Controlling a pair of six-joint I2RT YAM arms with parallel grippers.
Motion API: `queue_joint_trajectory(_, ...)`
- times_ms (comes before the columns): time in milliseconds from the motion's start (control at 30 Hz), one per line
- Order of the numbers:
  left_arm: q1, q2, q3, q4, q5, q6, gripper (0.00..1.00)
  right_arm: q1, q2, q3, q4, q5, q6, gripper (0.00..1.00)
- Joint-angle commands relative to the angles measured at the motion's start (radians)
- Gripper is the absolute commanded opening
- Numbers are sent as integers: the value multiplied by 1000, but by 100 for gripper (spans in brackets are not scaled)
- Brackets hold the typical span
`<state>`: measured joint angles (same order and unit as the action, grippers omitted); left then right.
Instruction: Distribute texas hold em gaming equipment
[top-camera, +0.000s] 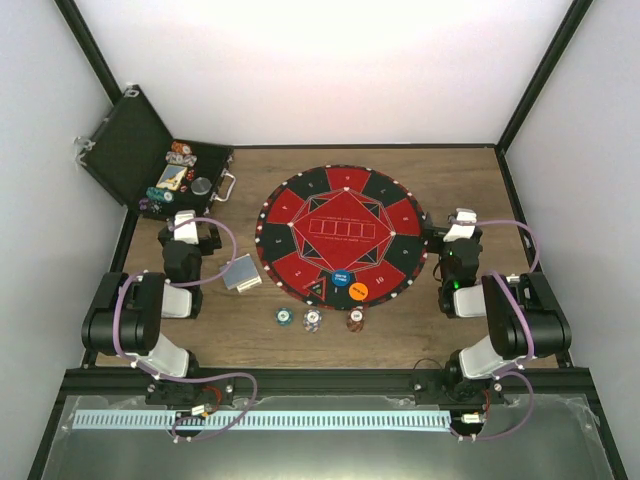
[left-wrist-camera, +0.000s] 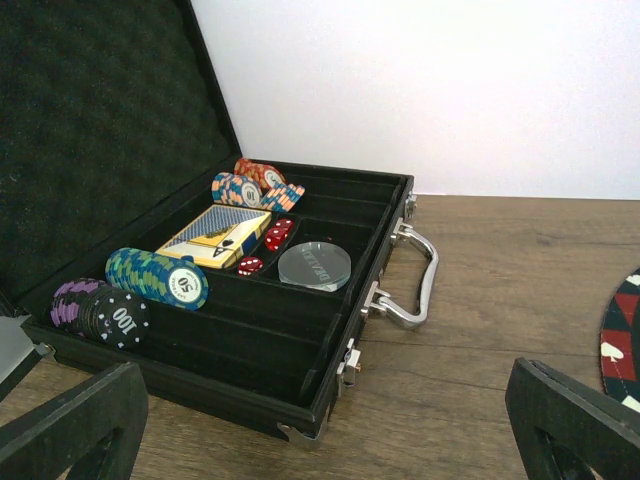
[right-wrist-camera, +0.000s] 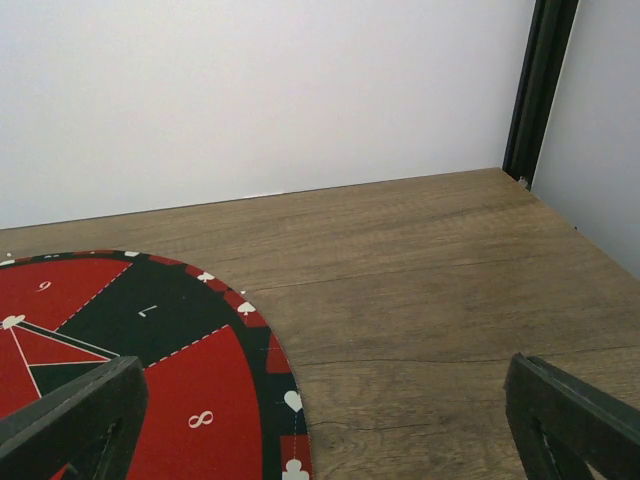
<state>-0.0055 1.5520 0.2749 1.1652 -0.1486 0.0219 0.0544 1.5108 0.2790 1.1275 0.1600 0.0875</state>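
Card deck (top-camera: 243, 273) flat, tilted, 3 chips (top-camera: 312, 321) in L-R row near mat (top-camera: 300, 215)

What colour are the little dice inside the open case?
Red; the dice show best in the left wrist view.

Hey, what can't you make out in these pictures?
- Top view: values on the three loose chips, too small.
- Top view: card stack count, too small.
- Left wrist view: the mat, cut off by the right edge.
- Right wrist view: fingers, cut off by the bottom edge.
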Motion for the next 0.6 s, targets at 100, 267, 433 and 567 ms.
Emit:
queue_joint_trajectory(100, -3, 9, 7, 16, 27, -3, 100, -5, -14, 25, -30, 75, 23, 100)
queue_joint_trajectory(267, 5, -25, 36, -52, 34, -12, 100, -46, -88, 324, -565, 199, 142, 100)
queue_joint_trajectory(433, 12, -134, 359, -656, 107, 55, 100, -48, -96, 561, -878, 130, 192, 100)
queue_joint_trajectory(567, 31, -153, 577, -1044, 200, 94, 100, -53, -136, 637, -1057, 122, 454, 100)
